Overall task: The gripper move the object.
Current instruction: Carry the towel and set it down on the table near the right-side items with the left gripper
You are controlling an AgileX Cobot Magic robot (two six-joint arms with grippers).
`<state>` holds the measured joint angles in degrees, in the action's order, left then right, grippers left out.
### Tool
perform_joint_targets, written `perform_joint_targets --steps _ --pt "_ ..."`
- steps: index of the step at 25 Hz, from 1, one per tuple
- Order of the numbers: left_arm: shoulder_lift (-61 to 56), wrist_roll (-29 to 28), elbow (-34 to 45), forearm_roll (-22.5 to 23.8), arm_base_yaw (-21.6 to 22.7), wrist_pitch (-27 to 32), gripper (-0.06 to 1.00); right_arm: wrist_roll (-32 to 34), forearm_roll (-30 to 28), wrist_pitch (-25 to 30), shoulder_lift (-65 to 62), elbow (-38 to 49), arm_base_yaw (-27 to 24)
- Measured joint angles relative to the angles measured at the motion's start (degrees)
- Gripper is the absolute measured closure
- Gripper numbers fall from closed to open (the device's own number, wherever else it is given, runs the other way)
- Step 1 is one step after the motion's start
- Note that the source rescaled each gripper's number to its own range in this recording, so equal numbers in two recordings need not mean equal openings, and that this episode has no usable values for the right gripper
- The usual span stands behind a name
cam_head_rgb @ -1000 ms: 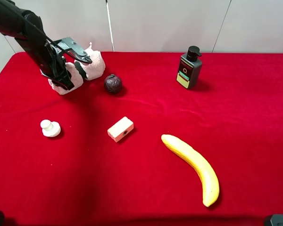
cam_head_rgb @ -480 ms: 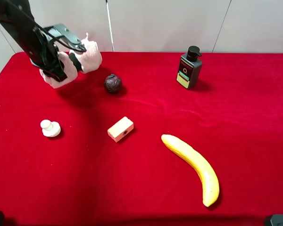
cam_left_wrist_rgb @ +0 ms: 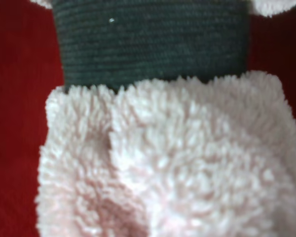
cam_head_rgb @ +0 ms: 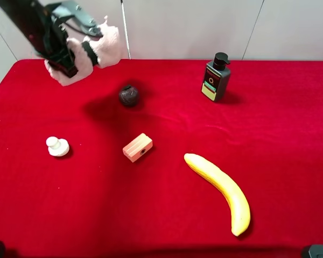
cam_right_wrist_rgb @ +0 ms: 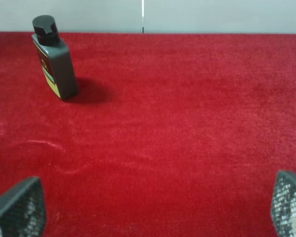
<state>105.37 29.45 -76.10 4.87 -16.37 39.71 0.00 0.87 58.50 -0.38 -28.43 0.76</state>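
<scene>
The pale pink rolled towel (cam_head_rgb: 109,45) with its black band hangs in the air above the table's back left corner. My left gripper (cam_head_rgb: 84,50) is shut on it at the band. In the left wrist view the pink towel (cam_left_wrist_rgb: 172,163) and its black band (cam_left_wrist_rgb: 153,44) fill the frame and hide the fingers. My right gripper (cam_right_wrist_rgb: 152,205) is open and empty, with its two mesh fingertips (cam_right_wrist_rgb: 15,210) wide apart over bare red cloth.
On the red cloth (cam_head_rgb: 290,134) lie a dark ball (cam_head_rgb: 128,95), a small white knob figure (cam_head_rgb: 57,146), a tan block (cam_head_rgb: 137,147) and a banana (cam_head_rgb: 220,191). A dark soap bottle (cam_head_rgb: 216,77) stands at the back right and also shows in the right wrist view (cam_right_wrist_rgb: 54,59).
My left gripper has lifted the towel off the table, straight up and slightly back. Its shadow now falls near the dark ball. Nothing else has moved.
</scene>
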Motion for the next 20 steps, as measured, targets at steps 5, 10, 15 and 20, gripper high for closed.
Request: perform_joint_targets --steps 5,10,15,20 --pt "0.0 -2.3 -8.2 0.0 -5.7 5.1 0.94 0.0 0.0 0.0 0.0 0.0 0.0" --pt "1.1 -3.0 -15.6 -1.0 -10.8 8.3 0.94 0.0 0.0 0.0 0.0 0.0 0.0" --pt "5.7 -3.0 -22.2 -3.2 -15.6 11.3 0.94 0.0 0.0 -0.1 0.0 0.0 0.0" --pt "11.4 -3.0 -30.6 -3.4 -20.7 13.0 0.94 0.0 0.0 -0.1 0.0 0.0 0.0"
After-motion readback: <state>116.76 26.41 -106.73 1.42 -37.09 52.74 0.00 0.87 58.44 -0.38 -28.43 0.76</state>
